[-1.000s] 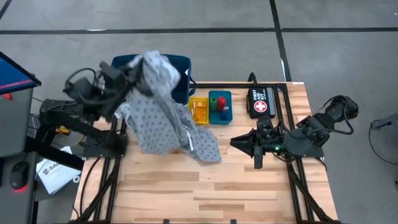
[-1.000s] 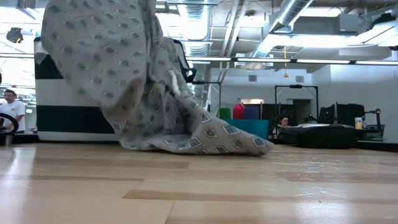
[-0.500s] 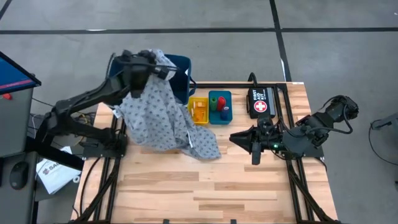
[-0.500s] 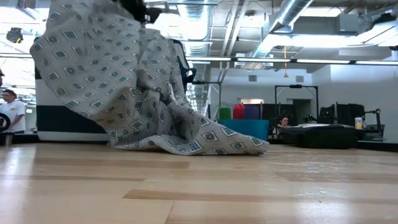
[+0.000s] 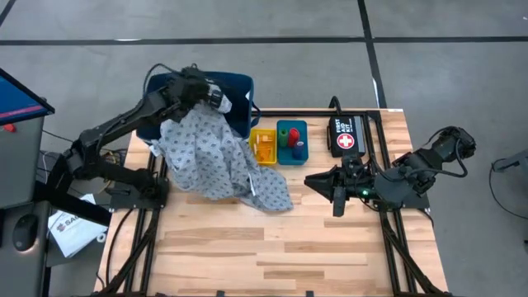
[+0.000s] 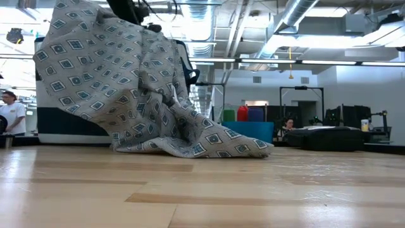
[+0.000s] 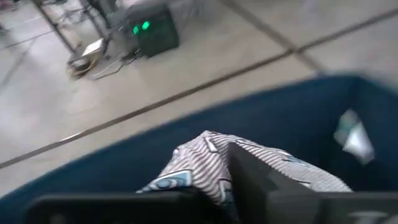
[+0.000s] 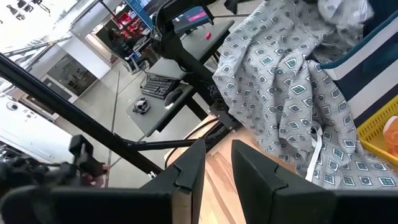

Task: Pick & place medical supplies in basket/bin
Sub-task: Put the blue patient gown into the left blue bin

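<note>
Wooden desk (image 5: 272,239) below: left claw (image 5: 200,89), clamped on the gown cloth (image 5: 216,157), hangs over the basket (image 5: 239,87); cloth trails lengthwise down toward the slightly parted right claw (image 5: 318,186).

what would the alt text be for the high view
Seen from above, the left gripper holds the grey-blue dotted gown cloth over the navy basket, the cloth trailing onto the wooden table. The right gripper waits near the yellow tray, teal tray and black pouch.

Left arm: stretched toward upper left of the high view, left hand (image 5: 200,89) clamped on cloth.
Right arm: folded at right, right hand (image 5: 318,185) slightly parted.
</note>
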You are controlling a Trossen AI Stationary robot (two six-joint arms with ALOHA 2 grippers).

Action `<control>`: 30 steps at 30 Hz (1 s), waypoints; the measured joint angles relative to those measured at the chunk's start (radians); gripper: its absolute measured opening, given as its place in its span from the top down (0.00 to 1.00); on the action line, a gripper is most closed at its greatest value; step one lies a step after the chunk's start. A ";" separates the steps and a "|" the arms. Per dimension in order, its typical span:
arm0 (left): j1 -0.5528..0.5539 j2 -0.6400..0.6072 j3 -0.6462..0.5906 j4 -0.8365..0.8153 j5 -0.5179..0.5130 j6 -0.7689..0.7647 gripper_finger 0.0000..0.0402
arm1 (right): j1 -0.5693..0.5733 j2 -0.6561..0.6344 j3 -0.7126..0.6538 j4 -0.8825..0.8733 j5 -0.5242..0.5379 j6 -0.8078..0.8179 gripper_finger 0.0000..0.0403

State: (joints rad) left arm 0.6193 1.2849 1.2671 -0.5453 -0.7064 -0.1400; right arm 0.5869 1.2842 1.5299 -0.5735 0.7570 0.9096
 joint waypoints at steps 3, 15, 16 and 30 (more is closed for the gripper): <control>0.018 -0.050 0.001 0.073 0.046 0.000 0.74 | 0.000 0.000 0.000 -0.002 0.000 0.007 0.81; 0.094 -0.141 0.002 0.220 0.139 0.001 0.30 | -0.001 0.000 0.000 -0.002 -0.005 -0.001 0.81; 0.097 -0.144 0.002 0.252 0.145 0.000 0.29 | -0.001 0.000 0.000 -0.002 -0.008 -0.001 0.81; 0.176 -0.123 0.107 0.363 0.250 -0.026 0.31 | -0.001 0.000 0.000 -0.002 -0.024 0.007 0.81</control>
State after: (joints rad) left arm 0.7950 1.1620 1.3745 -0.1826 -0.4566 -0.1660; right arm 0.5861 1.2842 1.5299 -0.5755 0.7334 0.9165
